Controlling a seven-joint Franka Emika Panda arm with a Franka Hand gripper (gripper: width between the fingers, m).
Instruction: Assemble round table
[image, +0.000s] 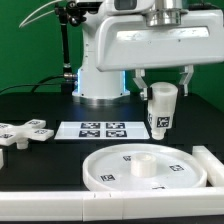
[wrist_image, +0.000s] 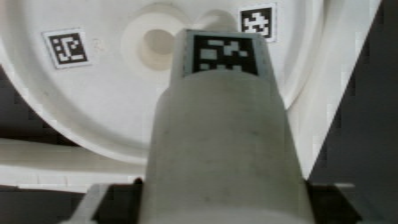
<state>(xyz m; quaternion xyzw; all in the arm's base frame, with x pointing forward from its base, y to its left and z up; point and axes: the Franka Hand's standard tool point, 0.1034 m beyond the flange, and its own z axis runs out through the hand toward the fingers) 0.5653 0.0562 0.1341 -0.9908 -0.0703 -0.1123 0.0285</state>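
Note:
The large white rimmed round disc (image: 148, 167) lies on the black table at the front, tags on its face. My gripper (image: 163, 88) is shut on the short cylindrical leg (image: 160, 109) and holds it upright in the air above the disc's far side. In the wrist view the leg (wrist_image: 217, 120) fills the middle, a tag at its far end, with the disc (wrist_image: 107, 90) behind it. The dark fingers (wrist_image: 121, 200) press on the leg's two sides. The cross-shaped foot piece (image: 25, 132) lies on the table at the exterior view's left.
The marker board (image: 98, 130) lies flat behind the disc. The robot's white base (image: 100, 80) stands at the back. A long white bar (image: 205, 165) runs along the disc's right side and the front edge (image: 40, 195).

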